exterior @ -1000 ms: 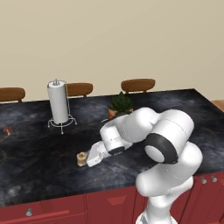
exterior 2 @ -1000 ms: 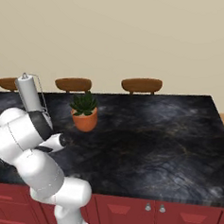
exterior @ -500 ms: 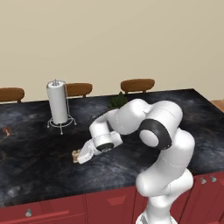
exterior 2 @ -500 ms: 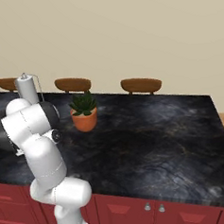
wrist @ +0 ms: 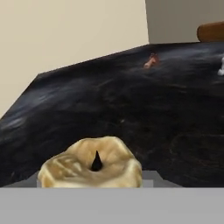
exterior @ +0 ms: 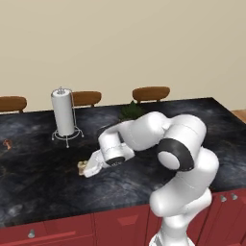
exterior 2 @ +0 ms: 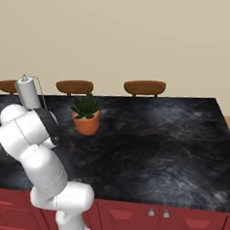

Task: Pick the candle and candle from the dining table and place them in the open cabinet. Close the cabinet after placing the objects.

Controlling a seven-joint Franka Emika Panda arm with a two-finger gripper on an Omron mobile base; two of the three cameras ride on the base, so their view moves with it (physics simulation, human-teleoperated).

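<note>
The squat tan-yellow jar candle (exterior: 81,166) is held in my gripper just above the black marbled dining table (exterior: 43,192), left of centre. My gripper (exterior: 86,169) lies low at the candle's right side, with the white hand angled down onto it. Seen from the hand, this candle (wrist: 92,168) is very close at the bottom edge, its dark wick showing; the fingertips are hidden. The thin orange taper candle (exterior: 6,143) stands far to the left near the table's end, and it appears small and distant (wrist: 151,61) beyond the jar candle. The cabinet is out of view.
A paper towel holder (exterior: 64,113) stands behind the gripper. A potted plant (exterior 2: 86,114) sits mid-table at the back, half hidden by the arm in the left base view. Wooden stools (exterior 2: 144,87) line the far side. Red drawer fronts (exterior: 115,226) run below the near edge.
The arm has stretched out and its elbow has swung right, while the hand has crept a little left and risen slightly with the jar candle. The base views have not shifted.
</note>
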